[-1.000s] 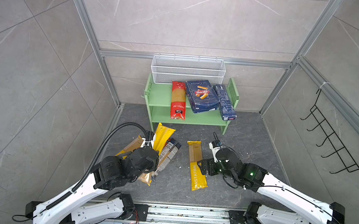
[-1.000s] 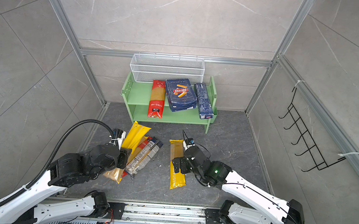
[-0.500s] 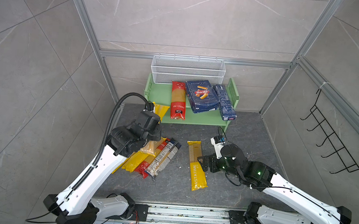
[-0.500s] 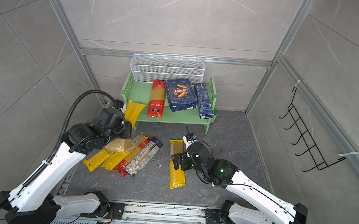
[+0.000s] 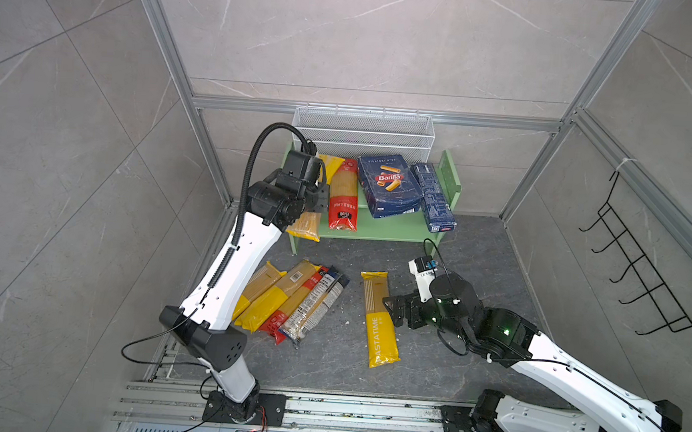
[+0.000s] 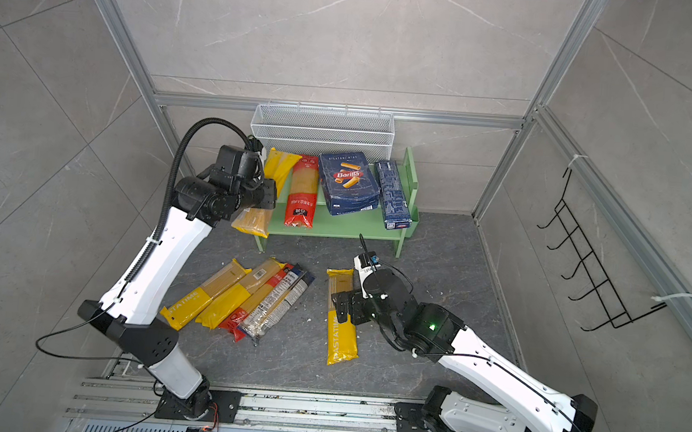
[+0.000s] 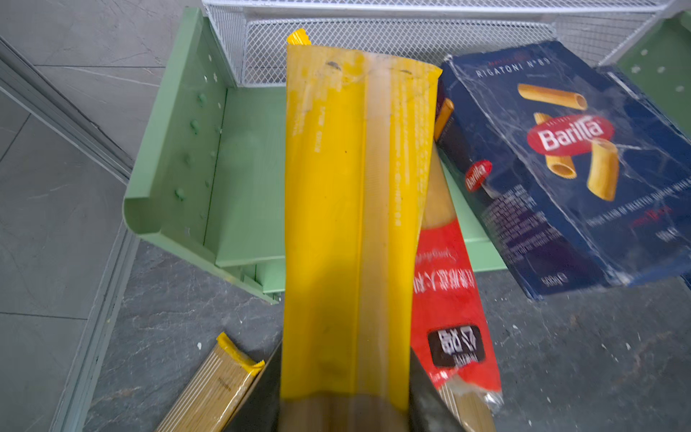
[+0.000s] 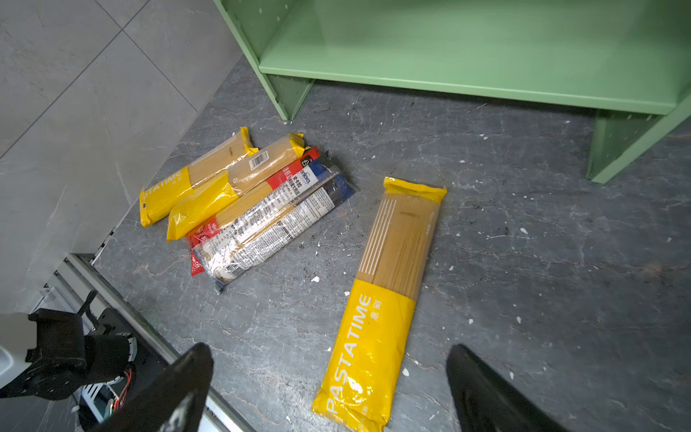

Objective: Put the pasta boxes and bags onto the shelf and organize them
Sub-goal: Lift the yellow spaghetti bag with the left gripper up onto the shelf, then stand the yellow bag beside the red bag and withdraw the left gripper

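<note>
One PASTATIME bag (image 8: 389, 284) lies beneath the spread right gripper (image 8: 329, 349).

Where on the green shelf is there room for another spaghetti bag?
The top board is bare between its left-hand side panel and the red bag. The lower board looks bare as far as it shows. Crowded: from the red bag rightward, the Barilla box and the narrow blue box sit side by side.
</note>
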